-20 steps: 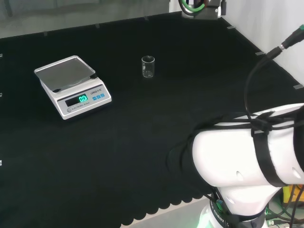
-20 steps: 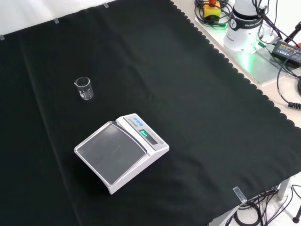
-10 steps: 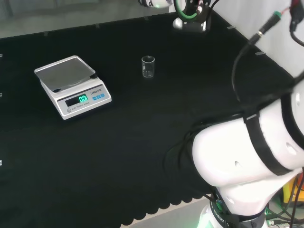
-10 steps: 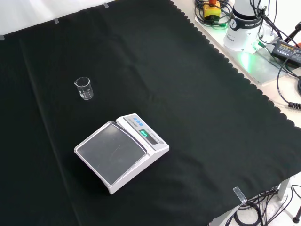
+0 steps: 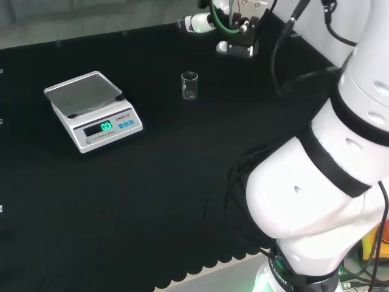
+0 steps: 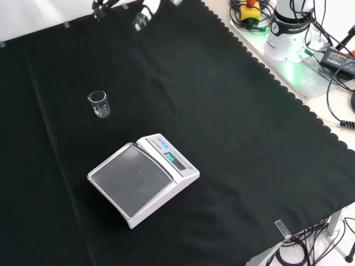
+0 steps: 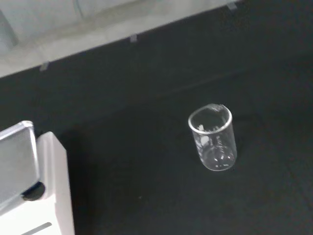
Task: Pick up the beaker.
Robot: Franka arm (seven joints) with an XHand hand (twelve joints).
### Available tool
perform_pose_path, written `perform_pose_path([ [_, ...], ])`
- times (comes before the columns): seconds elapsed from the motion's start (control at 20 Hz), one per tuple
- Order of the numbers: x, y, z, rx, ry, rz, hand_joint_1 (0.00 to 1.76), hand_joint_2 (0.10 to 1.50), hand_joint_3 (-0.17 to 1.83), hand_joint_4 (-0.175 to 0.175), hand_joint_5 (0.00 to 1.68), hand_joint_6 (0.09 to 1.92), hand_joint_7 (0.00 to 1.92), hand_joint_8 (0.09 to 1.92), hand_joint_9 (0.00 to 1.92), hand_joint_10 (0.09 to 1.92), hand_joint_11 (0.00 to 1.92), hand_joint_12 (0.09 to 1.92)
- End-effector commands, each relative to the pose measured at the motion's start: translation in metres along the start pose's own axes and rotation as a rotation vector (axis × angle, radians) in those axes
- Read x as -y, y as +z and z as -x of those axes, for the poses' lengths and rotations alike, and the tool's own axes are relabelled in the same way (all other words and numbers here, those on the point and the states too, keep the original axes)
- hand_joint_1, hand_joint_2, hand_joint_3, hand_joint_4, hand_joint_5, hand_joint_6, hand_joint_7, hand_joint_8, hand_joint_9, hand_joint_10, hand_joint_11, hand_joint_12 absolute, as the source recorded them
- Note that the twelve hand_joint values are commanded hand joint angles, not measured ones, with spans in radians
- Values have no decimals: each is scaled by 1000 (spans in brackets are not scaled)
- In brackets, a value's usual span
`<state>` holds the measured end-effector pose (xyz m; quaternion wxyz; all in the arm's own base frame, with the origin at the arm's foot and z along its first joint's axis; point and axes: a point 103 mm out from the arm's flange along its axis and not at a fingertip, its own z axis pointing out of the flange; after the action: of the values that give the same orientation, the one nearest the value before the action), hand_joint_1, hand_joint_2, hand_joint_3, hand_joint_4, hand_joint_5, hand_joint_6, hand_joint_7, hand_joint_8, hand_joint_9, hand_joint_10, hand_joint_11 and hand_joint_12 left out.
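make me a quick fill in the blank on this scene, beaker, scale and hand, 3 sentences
1. The clear beaker stands ____ on the black cloth, apart from the scale.
2. In the head view, the scale is to the ____ of the beaker.
3. The hand is above the cloth and holds ____.

Missing words: upright; left; nothing

light: even, bright | shadows: faint | wrist view: slightly soft
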<state>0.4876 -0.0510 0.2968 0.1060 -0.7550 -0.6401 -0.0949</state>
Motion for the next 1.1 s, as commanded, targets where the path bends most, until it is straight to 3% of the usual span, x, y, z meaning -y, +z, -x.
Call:
perform_pose_path([
  [0.05, -96, 47, 2, -69, -56, -51, 424, 879, 311, -30, 461, 100, 114, 762, 103, 857, 28, 1567],
  [0.6, -148, 102, -4, -93, -70, -158, 433, 877, 299, -34, 446, 87, 131, 778, 118, 868, 54, 1568],
  [0.85, -152, 116, -5, -84, -75, -188, 436, 877, 294, -35, 444, 87, 145, 787, 127, 872, 69, 1564],
  [1.1, -137, 121, 9, -76, -60, -197, 436, 878, 291, -35, 444, 87, 150, 791, 130, 874, 75, 1560],
])
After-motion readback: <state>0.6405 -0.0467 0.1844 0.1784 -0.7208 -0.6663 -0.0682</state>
